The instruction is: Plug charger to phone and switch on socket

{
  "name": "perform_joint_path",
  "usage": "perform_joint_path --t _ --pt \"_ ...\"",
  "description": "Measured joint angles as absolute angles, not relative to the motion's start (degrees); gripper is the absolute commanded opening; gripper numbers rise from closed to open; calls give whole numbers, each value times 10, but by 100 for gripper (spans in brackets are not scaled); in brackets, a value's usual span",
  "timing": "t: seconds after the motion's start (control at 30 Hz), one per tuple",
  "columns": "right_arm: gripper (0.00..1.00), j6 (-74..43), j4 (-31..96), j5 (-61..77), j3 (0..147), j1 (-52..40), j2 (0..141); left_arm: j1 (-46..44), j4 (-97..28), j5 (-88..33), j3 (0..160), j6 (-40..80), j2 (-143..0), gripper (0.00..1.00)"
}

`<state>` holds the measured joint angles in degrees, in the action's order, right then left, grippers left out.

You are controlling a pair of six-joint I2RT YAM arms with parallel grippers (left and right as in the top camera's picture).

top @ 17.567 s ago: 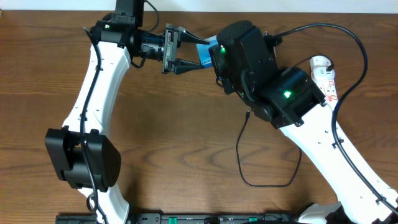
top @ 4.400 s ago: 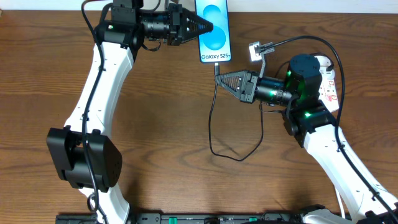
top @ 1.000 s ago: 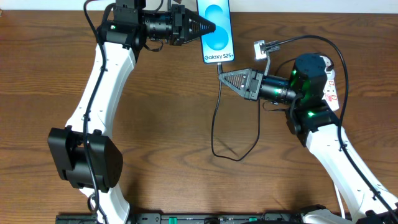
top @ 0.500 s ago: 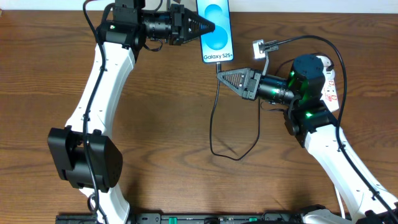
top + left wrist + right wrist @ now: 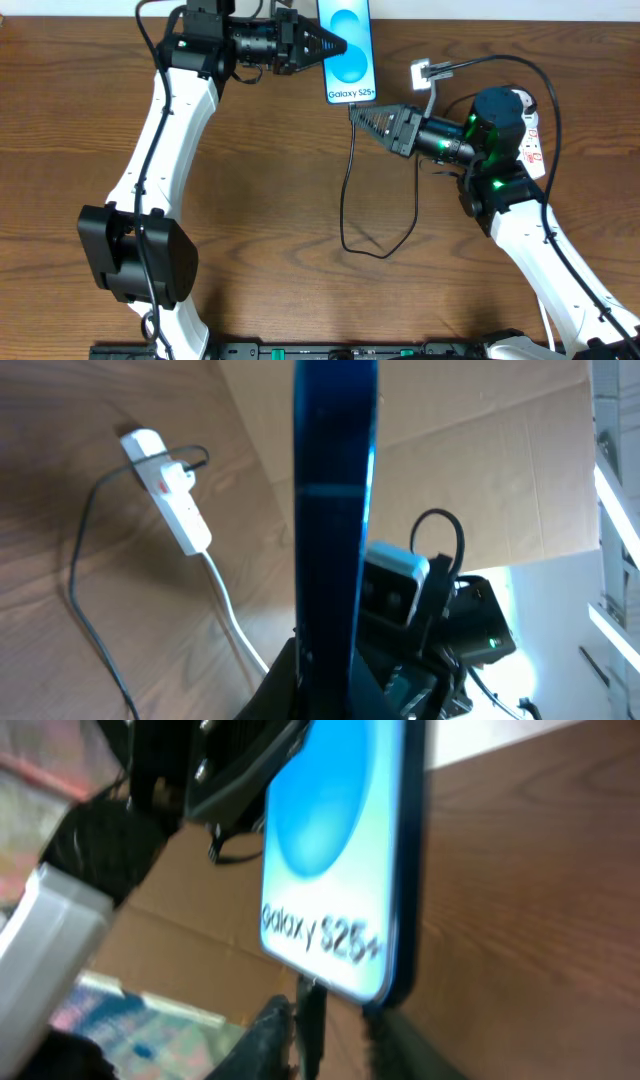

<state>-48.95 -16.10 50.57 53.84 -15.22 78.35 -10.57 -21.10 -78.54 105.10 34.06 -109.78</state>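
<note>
The phone (image 5: 350,30) shows its blue-and-white "Galaxy S25+" screen near the table's far edge. My left gripper (image 5: 340,46) is shut on its left side. In the left wrist view the phone (image 5: 335,510) stands edge-on between the jaws. The charger's plug tip (image 5: 312,1015) meets the phone's (image 5: 335,850) bottom edge. My right gripper (image 5: 328,1022) stands slightly open around that plug, with a gap on the right side. The black cable (image 5: 345,200) loops down across the table. The socket (image 5: 170,495) lies at the far right, and in the overhead view the socket (image 5: 532,140) is mostly hidden behind my right arm.
The socket's white cord (image 5: 230,615) trails over the wood toward a cardboard wall (image 5: 470,470). The charger cable's loop (image 5: 385,252) lies on the table's middle, between the two arms. My right arm (image 5: 520,220) covers the right side.
The right gripper's jaws have parted a little around the plug at the phone's bottom edge. The left gripper and the phone have moved a little.
</note>
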Motion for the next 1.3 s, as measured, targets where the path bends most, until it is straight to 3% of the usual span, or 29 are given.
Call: perform_joint_path --t 0.13,0.3,0.47,0.7,0.97,1.3 --pt "69 -484 -146 486 539 -148 783 -113 -212 -792 1051 341 -1098 7" --pt "78 -484 -116 479 539 -148 783 -114 -212 -779 1051 340 -1098 7" --pt "82 -481 -66 477 539 -147 783 -114 -218 -745 1051 338 -1098 7" --pt "99 -455 10 475 539 -147 783 -114 -381 -601 1050 272 -1098 7" --pt "99 -417 71 460 539 -147 783 -114 -475 -450 1050 200 -1098 7" --pt "99 -404 179 365 539 -147 783 -114 -512 -407 1033 164 -1103 7"
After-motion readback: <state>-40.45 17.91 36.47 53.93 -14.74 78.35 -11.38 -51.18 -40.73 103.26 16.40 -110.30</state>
